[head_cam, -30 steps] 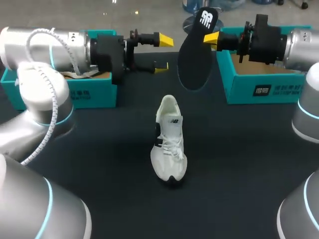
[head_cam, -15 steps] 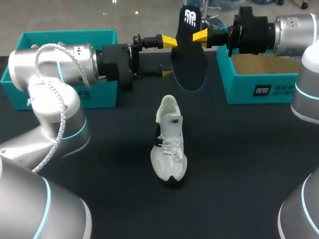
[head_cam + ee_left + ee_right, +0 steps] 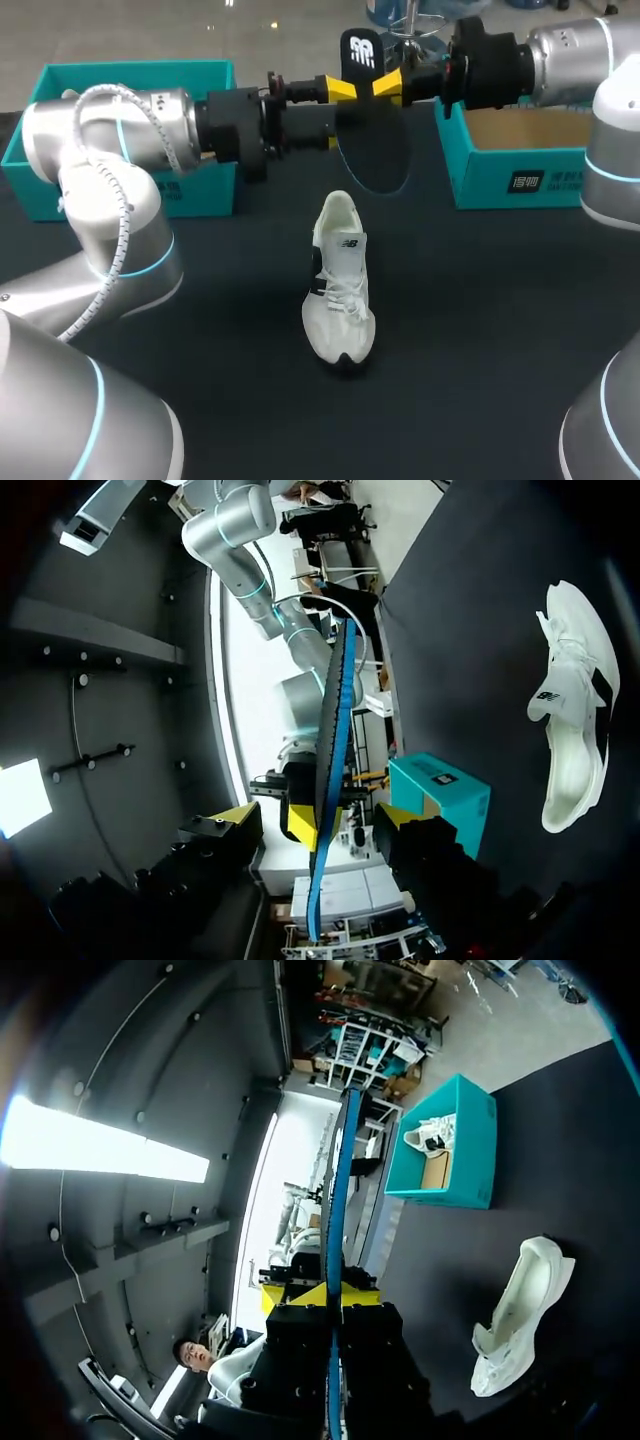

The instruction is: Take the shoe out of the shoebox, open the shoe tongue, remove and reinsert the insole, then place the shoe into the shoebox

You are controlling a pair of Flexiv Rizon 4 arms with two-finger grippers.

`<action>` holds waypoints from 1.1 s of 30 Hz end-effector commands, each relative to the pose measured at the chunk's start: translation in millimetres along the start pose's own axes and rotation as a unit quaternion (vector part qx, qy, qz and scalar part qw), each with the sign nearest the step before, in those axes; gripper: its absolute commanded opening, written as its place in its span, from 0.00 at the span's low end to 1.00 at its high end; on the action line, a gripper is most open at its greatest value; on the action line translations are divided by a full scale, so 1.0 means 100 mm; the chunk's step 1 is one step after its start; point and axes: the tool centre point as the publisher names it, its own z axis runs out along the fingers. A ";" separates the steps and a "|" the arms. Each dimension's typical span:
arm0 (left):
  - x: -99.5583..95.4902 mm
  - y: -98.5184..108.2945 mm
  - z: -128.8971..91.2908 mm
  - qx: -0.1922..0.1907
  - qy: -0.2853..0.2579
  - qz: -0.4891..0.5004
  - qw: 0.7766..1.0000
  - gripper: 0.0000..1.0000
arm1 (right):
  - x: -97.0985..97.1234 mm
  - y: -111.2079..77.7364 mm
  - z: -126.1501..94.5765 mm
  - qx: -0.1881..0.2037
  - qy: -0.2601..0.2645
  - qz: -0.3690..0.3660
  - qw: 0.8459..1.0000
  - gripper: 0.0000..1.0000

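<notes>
The white shoe [image 3: 340, 290] lies on the dark table, toe toward the near edge, also seen in the left wrist view [image 3: 575, 730] and the right wrist view [image 3: 515, 1320]. The black insole [image 3: 372, 130] hangs upright above the table's far middle, with my right gripper [image 3: 390, 83] shut on its upper part. My left gripper [image 3: 335, 112] comes in from the opposite side, open, and the insole's edge [image 3: 325, 740] runs between its fingers without both touching it. Seen from the right wrist, the insole [image 3: 338, 1190] stands edge-on out of the right gripper [image 3: 333, 1295].
An open teal shoebox [image 3: 130, 75] stands at the far left behind my left arm, with something white inside [image 3: 430, 1140]. A second teal box [image 3: 500, 180] stands at the far right [image 3: 440, 790]. Both arms reach across the table's far side; the shoe lies alone nearer the front.
The right arm carried the insole to the left. The left gripper moved right until its fingers straddle the insole, and they have drawn closer together.
</notes>
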 end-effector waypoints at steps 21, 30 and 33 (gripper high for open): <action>0.13 0.00 0.12 0.001 -0.004 -0.033 0.999 0.00 | 0.02 -0.06 0.13 -0.035 0.007 -0.006 0.999 1.00; 0.12 0.04 -0.02 0.000 -0.007 -0.046 0.999 0.00 | -0.01 -0.22 -0.11 -0.049 0.009 -0.025 0.998 1.00; 0.13 0.04 -0.06 -0.001 -0.006 -0.050 0.999 0.00 | 0.01 -0.25 -0.20 -0.045 0.008 -0.037 0.998 1.00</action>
